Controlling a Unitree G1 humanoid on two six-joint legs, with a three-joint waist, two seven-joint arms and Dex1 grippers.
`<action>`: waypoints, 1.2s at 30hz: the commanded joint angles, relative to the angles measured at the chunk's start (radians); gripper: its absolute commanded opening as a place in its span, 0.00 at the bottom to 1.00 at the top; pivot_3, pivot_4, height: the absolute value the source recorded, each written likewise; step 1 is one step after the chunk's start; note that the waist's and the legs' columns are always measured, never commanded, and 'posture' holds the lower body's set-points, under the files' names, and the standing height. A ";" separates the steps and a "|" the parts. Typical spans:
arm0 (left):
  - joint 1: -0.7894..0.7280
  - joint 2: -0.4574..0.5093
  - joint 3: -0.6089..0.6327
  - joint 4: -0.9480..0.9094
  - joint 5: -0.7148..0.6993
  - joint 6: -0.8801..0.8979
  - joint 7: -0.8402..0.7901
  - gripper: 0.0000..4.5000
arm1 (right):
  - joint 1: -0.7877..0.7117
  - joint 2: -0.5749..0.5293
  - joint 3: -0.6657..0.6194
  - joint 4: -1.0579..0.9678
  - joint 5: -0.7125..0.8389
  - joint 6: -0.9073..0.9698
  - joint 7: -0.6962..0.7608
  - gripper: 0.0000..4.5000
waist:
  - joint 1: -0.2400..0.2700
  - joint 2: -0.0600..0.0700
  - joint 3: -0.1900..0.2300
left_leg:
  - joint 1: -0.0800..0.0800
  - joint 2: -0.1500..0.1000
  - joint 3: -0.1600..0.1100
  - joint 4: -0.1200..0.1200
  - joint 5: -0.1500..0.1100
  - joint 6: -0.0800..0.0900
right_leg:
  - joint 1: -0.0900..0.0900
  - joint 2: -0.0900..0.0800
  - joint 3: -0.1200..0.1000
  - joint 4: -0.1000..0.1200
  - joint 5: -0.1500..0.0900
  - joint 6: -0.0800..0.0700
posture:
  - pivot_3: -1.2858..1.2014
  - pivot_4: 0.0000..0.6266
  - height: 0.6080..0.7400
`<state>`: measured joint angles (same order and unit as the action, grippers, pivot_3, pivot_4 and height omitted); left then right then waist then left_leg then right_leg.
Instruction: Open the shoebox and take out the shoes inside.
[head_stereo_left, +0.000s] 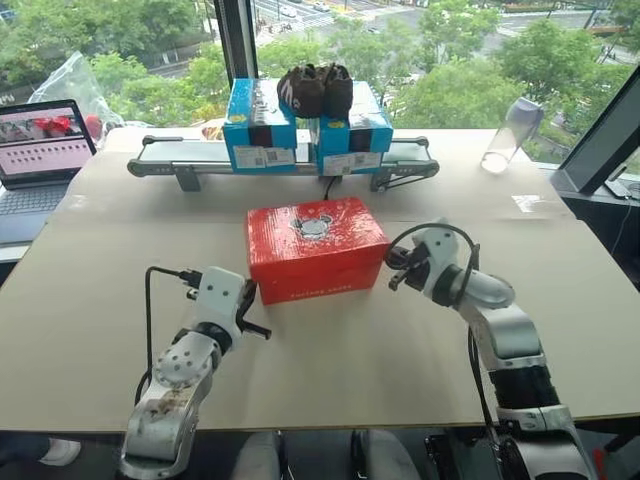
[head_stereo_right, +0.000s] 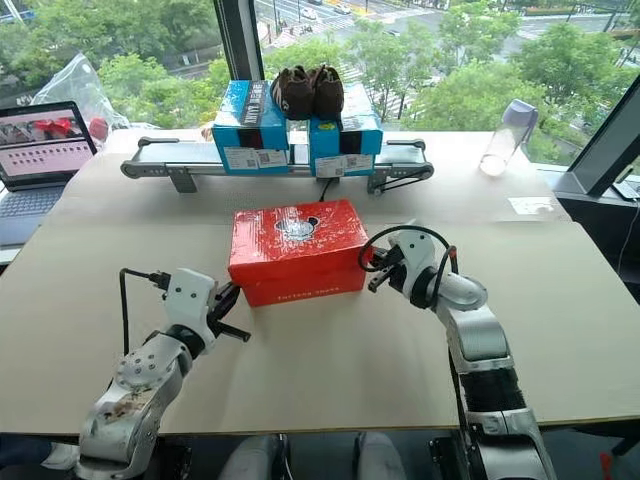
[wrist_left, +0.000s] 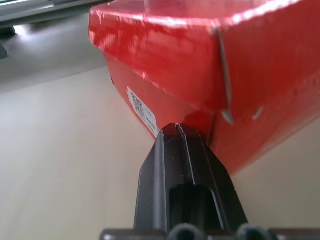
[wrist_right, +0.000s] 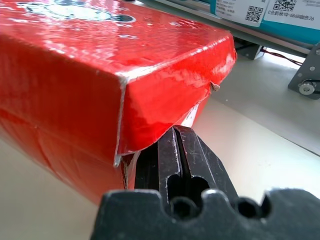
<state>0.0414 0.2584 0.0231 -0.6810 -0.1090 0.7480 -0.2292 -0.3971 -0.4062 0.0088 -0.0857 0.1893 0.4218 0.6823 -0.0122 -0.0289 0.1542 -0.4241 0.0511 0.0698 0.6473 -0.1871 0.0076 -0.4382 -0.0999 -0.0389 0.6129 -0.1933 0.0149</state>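
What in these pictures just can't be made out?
- Inside of the red shoebox: hidden by its shut lid in every view.
- Printed label on the box's end, left wrist view: too blurred to read.
- Laptop: cut off by the left edge, head views.
- Lettering on the box's front: too small.

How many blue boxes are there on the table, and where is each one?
2. Both stand side by side on the grey conveyor behind the red shoebox: the left blue box and the right blue box. More may be hidden behind them.

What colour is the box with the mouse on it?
Red shoebox, white markings; clearest in the left eye view.
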 joint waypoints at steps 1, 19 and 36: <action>0.024 0.004 0.038 -0.096 -0.030 0.040 0.004 0.00 | 0.047 -0.019 0.017 -0.168 0.063 0.089 0.018 0.01 | 0.000 0.000 0.000 | 0.000 0.000 0.000 0.000 0.000 0.000 | 0.000 0.000 0.000 0.000 0.000 -0.001 | 0.52 0.24 1.00; 0.027 0.195 0.279 0.199 0.006 -0.330 -0.046 0.00 | 0.083 -0.135 -0.044 -0.084 0.059 0.073 0.006 0.01 | 0.006 -0.001 0.000 | 0.000 0.000 -0.002 0.000 0.000 0.000 | -0.001 0.002 0.001 -0.001 0.000 -0.003 | 0.52 0.24 1.00; -0.444 0.183 0.015 1.019 0.134 -0.808 -0.147 0.00 | -0.211 -0.035 0.095 0.409 -0.129 -0.144 -0.067 0.01 | 0.017 -0.002 0.001 | -0.003 0.000 -0.001 0.000 0.000 0.000 | -0.001 0.003 0.001 -0.002 0.005 0.002 | 0.52 0.24 1.00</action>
<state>-0.3701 0.4431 0.0531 0.3106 0.0175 -0.0143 -0.3578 -0.5766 -0.4516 0.1135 0.2912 0.0650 0.3320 0.6270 0.0048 -0.0304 0.1549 -0.4266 0.0507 0.0689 0.6468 -0.1869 0.0076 -0.4388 -0.0964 -0.0378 0.6113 -0.1878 0.0157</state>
